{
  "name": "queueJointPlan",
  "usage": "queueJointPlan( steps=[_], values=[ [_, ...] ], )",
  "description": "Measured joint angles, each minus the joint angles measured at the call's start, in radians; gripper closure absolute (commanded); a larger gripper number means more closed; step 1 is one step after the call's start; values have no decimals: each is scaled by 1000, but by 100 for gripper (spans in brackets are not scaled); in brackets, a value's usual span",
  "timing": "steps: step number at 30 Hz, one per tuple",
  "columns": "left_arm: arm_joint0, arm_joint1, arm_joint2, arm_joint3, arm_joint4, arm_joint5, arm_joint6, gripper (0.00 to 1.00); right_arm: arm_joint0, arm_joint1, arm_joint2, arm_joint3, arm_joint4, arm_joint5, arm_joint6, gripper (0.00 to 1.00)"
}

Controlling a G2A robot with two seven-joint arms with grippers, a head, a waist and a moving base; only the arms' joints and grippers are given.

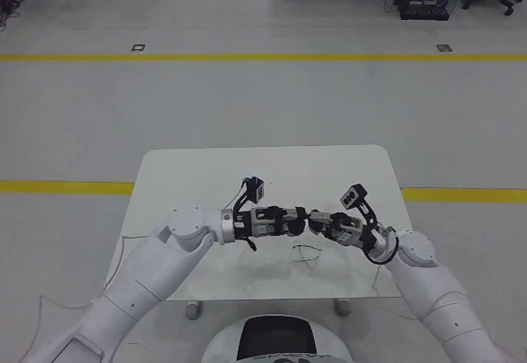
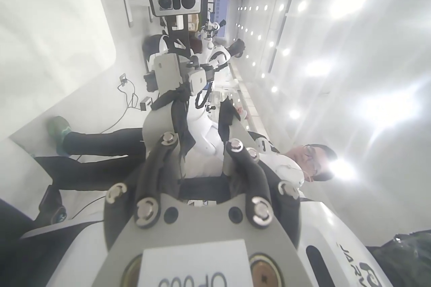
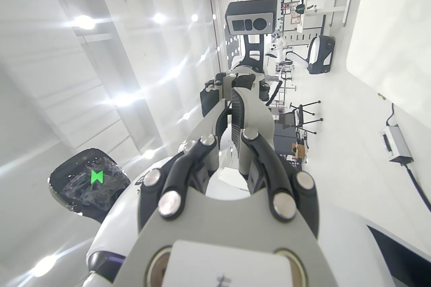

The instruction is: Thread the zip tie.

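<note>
Surface: white table (image 1: 172, 181) with rounded corners.
Room: pale floor with yellow floor lines (image 1: 63, 57) across it.
Left gripper (image 2: 201, 106): over mid-table, fingers (image 2: 175, 120) partly open and closing, tips facing the right gripper's.
Zip tie (image 1: 307, 251): thin black crossing strands on the table, just robot-side of the meeting tips.
Right gripper (image 3: 229, 110): fingers clenched to a narrow slit. Can't tell if anything is pinched.

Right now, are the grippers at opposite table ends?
No, the left gripper and right gripper meet over the middle of the table.
</note>
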Motion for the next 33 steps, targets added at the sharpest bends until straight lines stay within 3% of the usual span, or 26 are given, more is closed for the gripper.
queueJointPlan(
  steps=[7,16,26,28,29,33],
  values=[
    [-13,-3,11,14,-3,-2,-2,82,3,2,0,3,-22,3,20,100],
    [-22,-4,22,22,5,11,-10,92,7,2,1,4,-14,-5,35,100],
    [-23,-3,27,23,7,17,-5,91,8,2,-3,5,-10,-9,47,100],
    [-24,-3,28,23,6,18,-5,94,8,1,-3,4,-9,-10,49,100],
    [-24,-3,28,24,6,19,-5,100,8,1,-3,4,-8,-10,50,100],
    [-26,-3,30,27,5,20,-8,100,7,1,-3,4,-8,-11,52,100]
  ],
)
